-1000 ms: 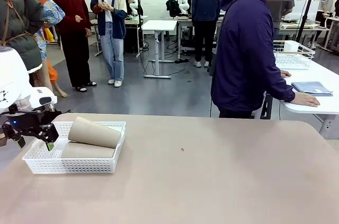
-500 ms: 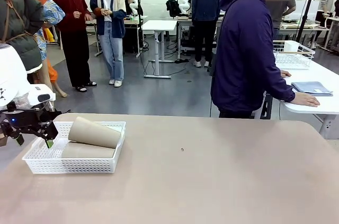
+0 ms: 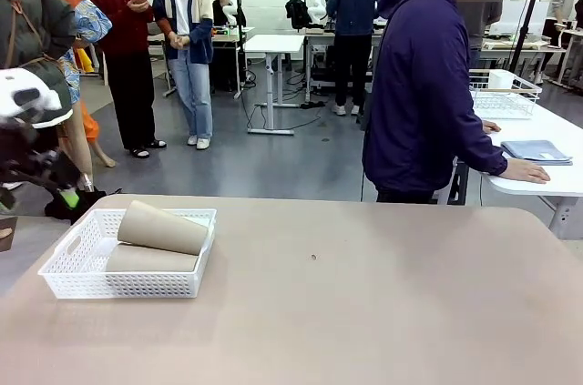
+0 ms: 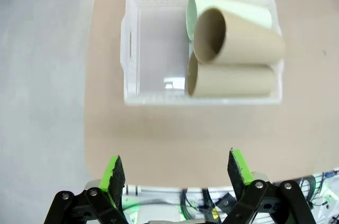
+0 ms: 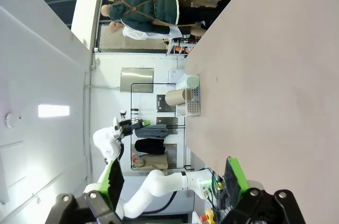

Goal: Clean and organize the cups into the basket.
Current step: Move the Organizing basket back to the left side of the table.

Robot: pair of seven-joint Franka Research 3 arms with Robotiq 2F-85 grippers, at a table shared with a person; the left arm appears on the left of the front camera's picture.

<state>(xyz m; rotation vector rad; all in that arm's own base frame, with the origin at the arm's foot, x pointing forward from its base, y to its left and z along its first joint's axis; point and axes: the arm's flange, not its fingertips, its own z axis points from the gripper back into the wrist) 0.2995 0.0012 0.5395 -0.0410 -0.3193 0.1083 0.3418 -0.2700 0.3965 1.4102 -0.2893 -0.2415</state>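
Front view: the basket (image 3: 127,262) sits at the table's (image 3: 364,312) left end, holding three cups lying on their sides. I see my left gripper (image 3: 41,180), blurred, raised beyond the basket's left end, clear of it. Left wrist view: its fingers (image 4: 112,173) are spread and empty; the basket lies ahead across bare tabletop, one tan cup (image 4: 238,44) stacked on another tan cup (image 4: 230,80) and the mint cup (image 4: 233,15). Right wrist view: my right gripper (image 5: 172,179) is spread, empty, the basket far off.

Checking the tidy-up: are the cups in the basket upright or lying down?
Lying down. Three cups rest on their sides in the basket, one brown cup stacked on top.
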